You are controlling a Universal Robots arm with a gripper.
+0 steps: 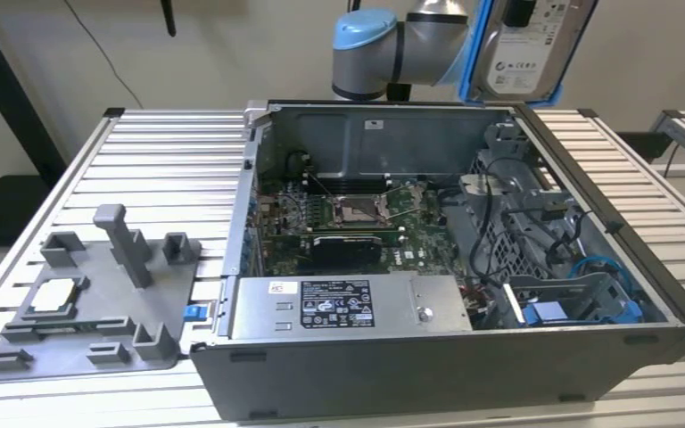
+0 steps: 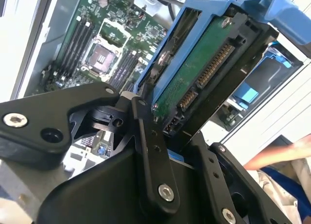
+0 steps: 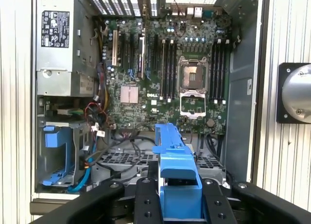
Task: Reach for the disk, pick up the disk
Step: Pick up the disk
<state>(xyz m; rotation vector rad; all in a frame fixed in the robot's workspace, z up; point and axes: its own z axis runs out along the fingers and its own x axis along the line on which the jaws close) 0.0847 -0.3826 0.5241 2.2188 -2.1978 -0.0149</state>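
One disk (image 1: 531, 49) in gripper (image 2: 167, 136)

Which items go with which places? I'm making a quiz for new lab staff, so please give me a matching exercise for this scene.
Things:
1. disk
2. computer case
3. grey fixture
4. small square chip

Places:
A. lying in the grey fixture
B. open on the table, motherboard exposed
C. held up above the case in the end effector
D. on the table at the exterior view's left

Pairs: 1-C, 2-B, 3-D, 4-A
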